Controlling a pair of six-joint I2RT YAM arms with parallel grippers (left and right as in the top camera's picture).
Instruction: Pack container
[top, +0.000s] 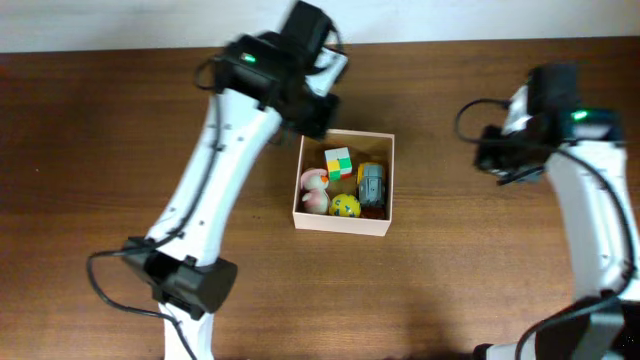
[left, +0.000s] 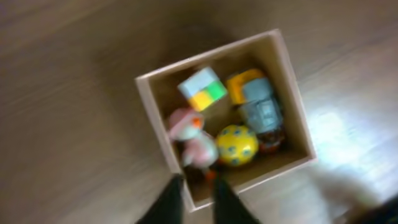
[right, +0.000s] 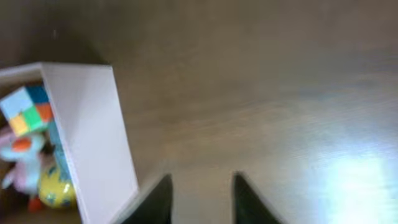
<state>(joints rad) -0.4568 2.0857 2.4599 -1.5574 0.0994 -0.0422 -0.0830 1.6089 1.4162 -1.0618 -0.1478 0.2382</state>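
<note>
The container (top: 340, 225) sits a little right of the middle of the brown wooden worktop (top: 480, 290), its white outer walls square to the view and its tan inside open to the camera. Four small toys lie in it: a many-coloured cube (top: 339, 161) at the far side, a grey toy vehicle (top: 372, 184) on the right, a yellow spotted ball (top: 345, 206) near the front wall, and a pink-and-white soft toy (top: 314, 190) on the left, just beside the ball.

The left arm (top: 215, 170) reaches across with its wrist over the box's far-left corner. In the left wrist view, which is blurred, the left pincer (left: 198, 200) hangs above the container's rim (left: 292, 93), its fingers narrowly parted with nothing between them.

The right arm (top: 590, 190) stands well apart at the worktop's right side. Its right pincer (right: 202, 199) is held wider, empty, over bare wood beside the box's white wall (right: 93, 124)
</note>
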